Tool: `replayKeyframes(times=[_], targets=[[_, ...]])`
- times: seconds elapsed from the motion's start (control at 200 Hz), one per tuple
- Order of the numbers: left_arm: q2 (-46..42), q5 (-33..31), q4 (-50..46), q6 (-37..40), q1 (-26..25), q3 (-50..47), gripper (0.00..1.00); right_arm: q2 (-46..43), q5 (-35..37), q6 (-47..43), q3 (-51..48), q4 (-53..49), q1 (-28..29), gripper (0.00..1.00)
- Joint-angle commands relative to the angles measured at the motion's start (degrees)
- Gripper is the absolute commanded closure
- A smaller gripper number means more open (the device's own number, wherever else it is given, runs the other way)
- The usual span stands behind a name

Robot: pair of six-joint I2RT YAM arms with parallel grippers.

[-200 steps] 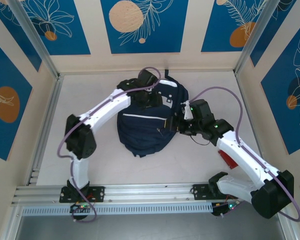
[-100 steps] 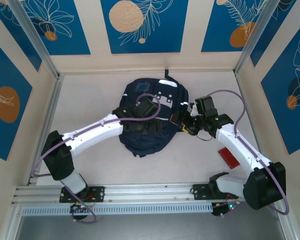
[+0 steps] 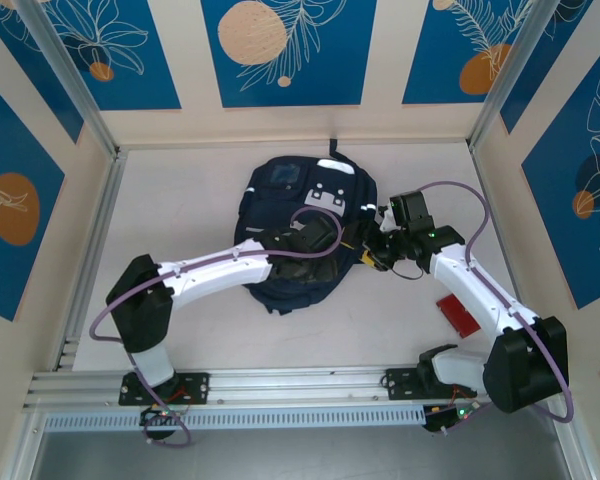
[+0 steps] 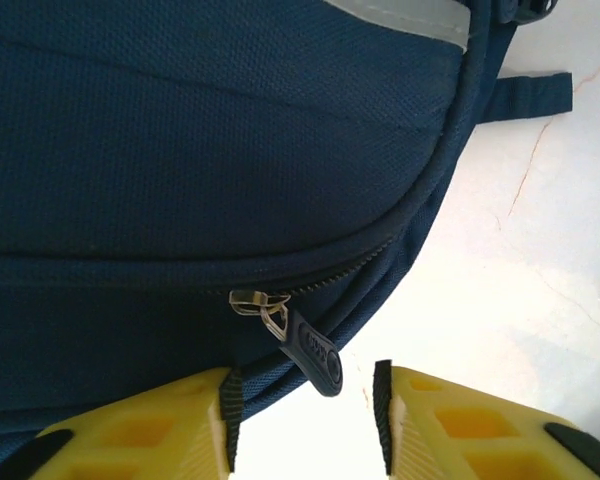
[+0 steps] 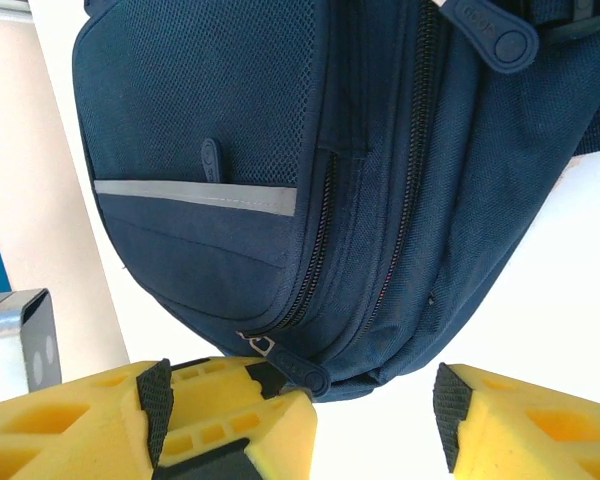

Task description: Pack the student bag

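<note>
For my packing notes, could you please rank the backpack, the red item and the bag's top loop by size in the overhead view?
1. Backpack, by far the largest.
2. Red item.
3. Top loop.

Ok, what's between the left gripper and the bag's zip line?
Left wrist view: the dark zipper pull, dangling from the student bag toward the left gripper.

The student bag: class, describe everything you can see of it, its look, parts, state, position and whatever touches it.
The student bag is a large dark navy woven-fabric backpack lying flat on the pale table, top loop pointing away from the arms. It has a grey reflective stripe, pale patches and zips that look closed. A zip pull hangs at the mouth of the open left gripper; the open right gripper sits at its side edge.
</note>
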Motion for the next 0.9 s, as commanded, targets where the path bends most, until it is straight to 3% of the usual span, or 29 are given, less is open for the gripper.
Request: replayKeyframes(times=[0.0,0.24,0.78,0.895], targets=[[0.7,-1.3,2.3,-1.2,-0.1,1.3,0.63,0.7,-2.4,0.7,1.5,0.5,-0.3,0.32],[1.3,-3.0,1.5,-3.0,0.3,1.3,0.7,2.4,-3.6,0.3,1.7,1.0,-0.4,0.36],[-0.3,-7.1,0.3,-5.5,0.4,-1.6,1.0,10.2,-6.8,2.4,4.2,6.5,2.6,0.46],[-1.2,-7.4,-0.5,-4.9,0.4,-1.7,1.0,13.3,-6.1,2.5,6.3,5.9,3.9,0.51]])
